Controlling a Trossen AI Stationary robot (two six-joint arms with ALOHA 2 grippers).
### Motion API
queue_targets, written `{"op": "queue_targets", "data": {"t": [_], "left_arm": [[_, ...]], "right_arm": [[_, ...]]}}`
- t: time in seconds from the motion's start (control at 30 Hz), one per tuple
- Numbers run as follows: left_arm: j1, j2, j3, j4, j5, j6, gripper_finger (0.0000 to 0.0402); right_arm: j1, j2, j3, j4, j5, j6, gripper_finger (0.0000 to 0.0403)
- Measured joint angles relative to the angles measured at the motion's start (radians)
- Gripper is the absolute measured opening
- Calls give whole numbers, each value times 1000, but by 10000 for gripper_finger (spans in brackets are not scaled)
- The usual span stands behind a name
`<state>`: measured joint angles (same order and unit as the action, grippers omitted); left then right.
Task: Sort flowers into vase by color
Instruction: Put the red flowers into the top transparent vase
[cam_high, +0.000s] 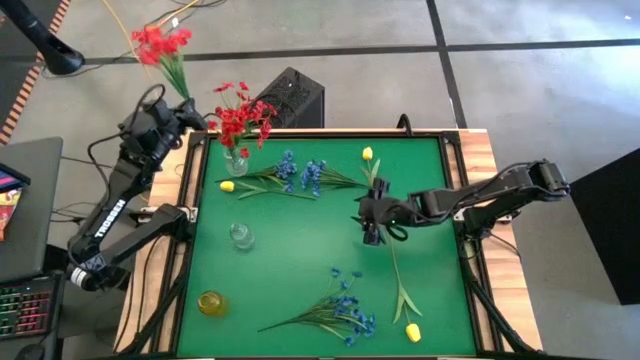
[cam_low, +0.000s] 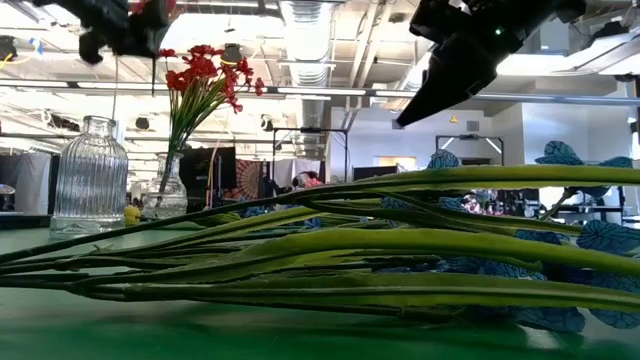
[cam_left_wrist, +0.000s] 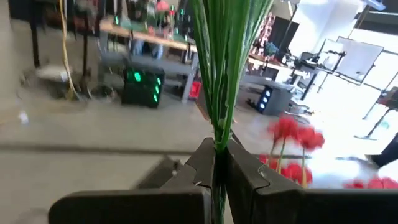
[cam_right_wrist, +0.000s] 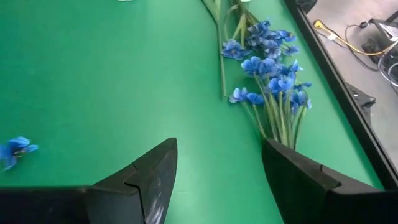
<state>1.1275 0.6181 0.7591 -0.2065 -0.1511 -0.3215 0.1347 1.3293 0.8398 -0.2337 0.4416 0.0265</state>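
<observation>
The left pincer (cam_left_wrist: 219, 171) is seen clamped on the thin green stems of a spray of small red artificial blossoms (cam_high: 160, 44), which is held out beyond the far left corner of the green worktop (cam_high: 300, 240), above the floor. In the left wrist view the stems rise straight out from between the two dark fingers (cam_left_wrist: 245, 180). Just beside that corner, a second bunch of red blossoms (cam_high: 238, 115) stands upright in a small clear glass vase (cam_high: 236, 160) at the worktop's far left edge.

The right pincer (cam_right_wrist: 214, 171) is held with its jaws spread and nothing between them, over the middle right of the worktop. Below it, in the right wrist view, a spray of small blue blossoms on green stems (cam_right_wrist: 268, 68) lies flat on the green surface.

Two blue sprays (cam_high: 300, 176) are laid side by side near the far edge, with a yellow tulip bud (cam_high: 227, 185) at their left end and another yellow bud (cam_high: 367, 153) to their right. A further blue spray (cam_high: 340, 308) lies near the front edge, and a long-stemmed yellow tulip (cam_high: 412, 331) rests by the front right corner.

A ribbed clear glass vase (cam_high: 241, 235) stands at the middle left, and a small yellow-tinted glass vase (cam_high: 211, 302) stands near the front left.
</observation>
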Motion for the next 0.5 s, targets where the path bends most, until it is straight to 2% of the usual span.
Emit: {"op": "queue_targets", "data": {"t": [0.17, 0.3, 0.5], "left_arm": [[0, -61, -165, 132, 68, 7, 4], [0, -126, -234, 272, 101, 3, 4], [0, -157, -303, 281, 145, 5, 4]], "right_arm": [[21, 0, 0, 1, 0, -1, 260], [23, 0, 0, -1, 0, -4, 260], [22, 0, 0, 2, 0, 0, 260]]}}
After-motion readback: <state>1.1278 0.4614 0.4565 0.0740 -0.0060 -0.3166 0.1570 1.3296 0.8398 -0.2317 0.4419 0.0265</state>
